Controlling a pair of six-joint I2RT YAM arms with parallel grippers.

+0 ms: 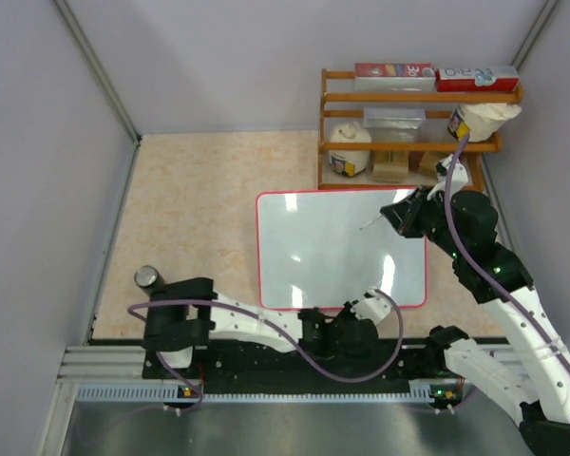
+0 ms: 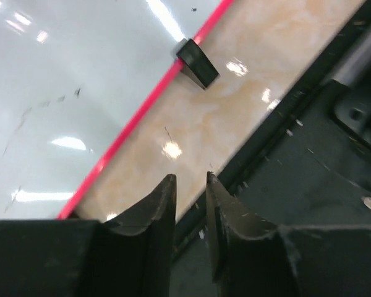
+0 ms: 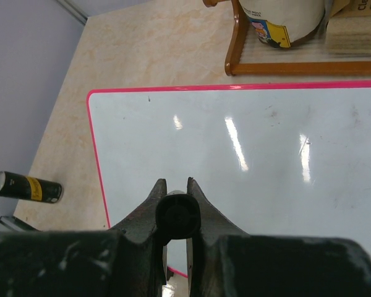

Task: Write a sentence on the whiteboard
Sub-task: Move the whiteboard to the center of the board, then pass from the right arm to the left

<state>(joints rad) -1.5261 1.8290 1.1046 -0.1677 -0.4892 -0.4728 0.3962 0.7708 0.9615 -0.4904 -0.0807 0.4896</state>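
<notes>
My right gripper [image 3: 175, 182] is clamped on the marker pen [image 3: 176, 215]; from the wrist I see only its round black butt end between my fingers. It hangs over the far right part of the whiteboard [image 1: 332, 252]. The board lies flat in the middle of the table with its long axis running left to right, and its far edge is near the wooden rack [image 1: 413, 95].

Nearly all the blank surface lies to the left of the pen and nearer, so I judge a first line would have to begin with a move left toward the far left corner. The right arm is the one placed for that.

My left gripper [image 2: 190, 179] holds nothing, and its jaws stand a narrow slit apart. It is low at the board's near edge, just off the red frame, not far from a black foot [image 2: 196, 62].

I see no sentence, only faint grey smudges and lamp glare. My own fingers hide the pen's tip in the wrist view. From above, only a thin pale sliver shows, so I cannot tell whether the pen is uncapped or touching the board. My left arm covers part of the near edge. A small dark can [image 1: 149, 277] stands well apart on the left.
</notes>
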